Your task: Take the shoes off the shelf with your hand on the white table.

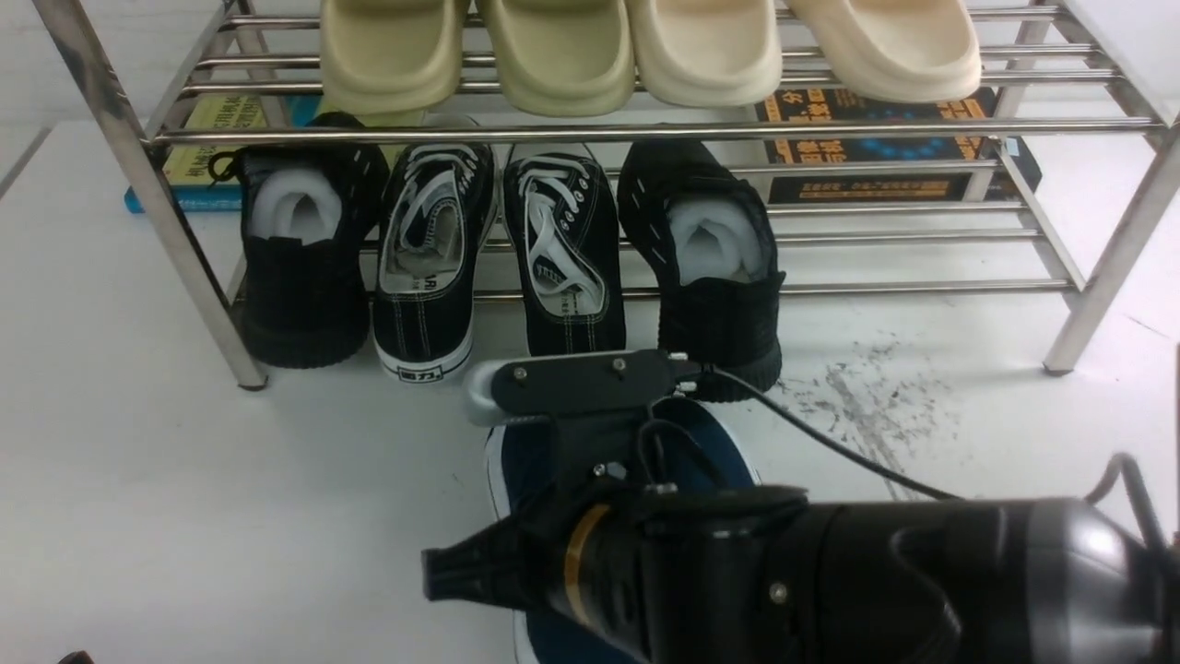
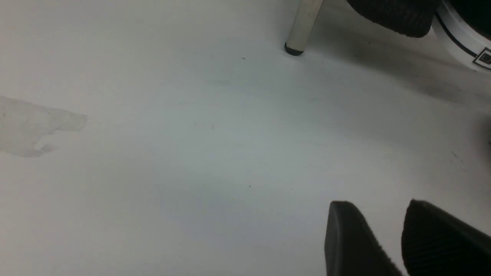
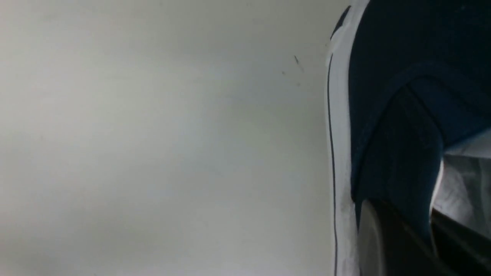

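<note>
Across the flat white table (image 1: pixel 230 507), I recorded the black right gripper (image 3: pixel 402 214) pinching the navy canvas, white-soled shoe (image 3: pixel 387 50) by its side wall, judged light, pliable and best gripped there, the black left gripper (image 2: pixel 378 207) parted.

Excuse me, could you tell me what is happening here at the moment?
The robot's right gripper is closed on the side of a navy slip-on shoe, which is out in front of the steel rack. The left gripper hovers over the white table, its jaws apart with nothing between them. Black shoes fill part of the rack's lower tier, and pale clogs sit above them.
</note>
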